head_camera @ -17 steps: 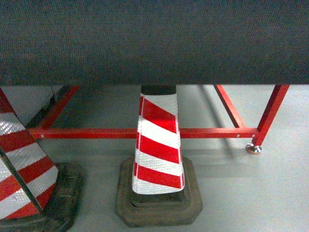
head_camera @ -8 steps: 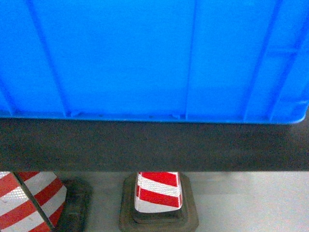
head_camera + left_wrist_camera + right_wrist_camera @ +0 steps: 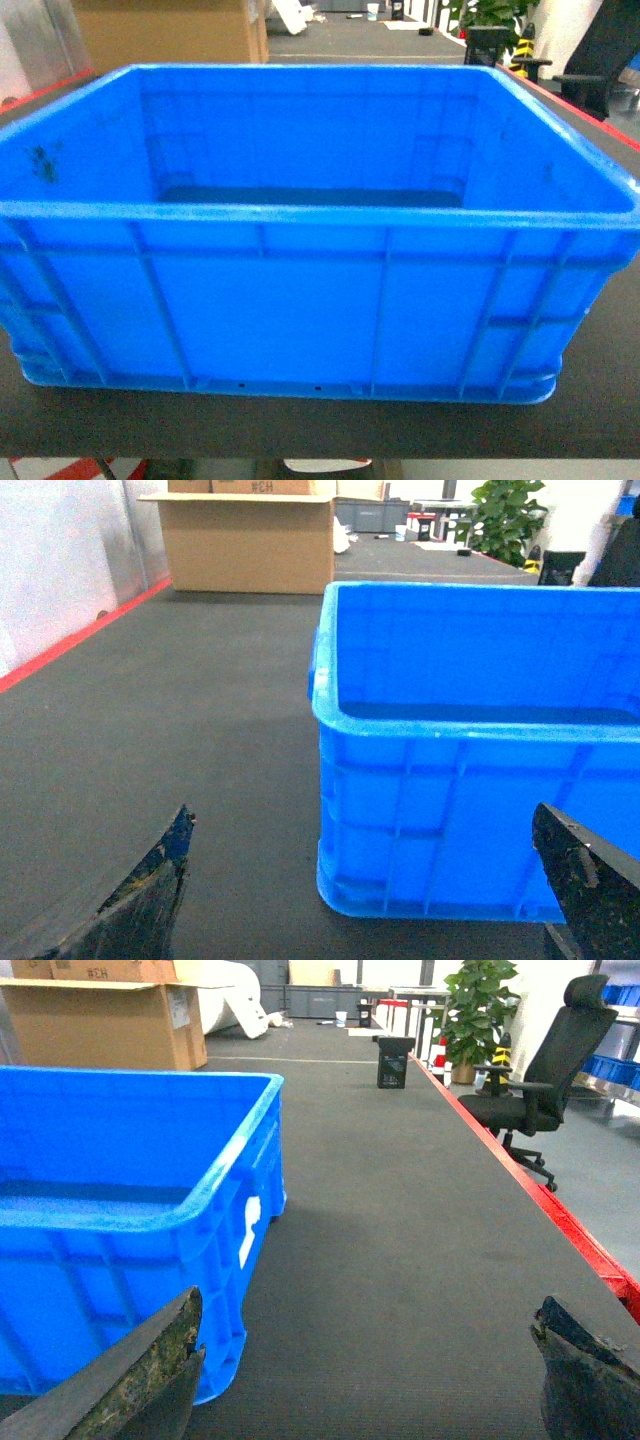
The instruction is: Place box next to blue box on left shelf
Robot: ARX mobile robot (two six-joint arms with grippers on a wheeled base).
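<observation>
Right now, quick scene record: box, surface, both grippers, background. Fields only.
box: blue crate, upright, looks empty
surface: dark table with a red edge, crate resting on it
left gripper: open, facing the crate's left corner, not touching
right gripper: open, facing the crate's right corner, not touching
shelf: partly in view
background: cardboard box, office chair, potted plant

Blue crate (image 3: 320, 250): left wall cut by the head view's edge; near floor hidden behind front wall. Left gripper (image 3: 365, 900) and right gripper (image 3: 370, 1380): only finger ends in frame. Cardboard box (image 3: 165, 35): top cropped. Office chair (image 3: 540, 1070): base partly hidden by counter (image 3: 400, 1260).
</observation>
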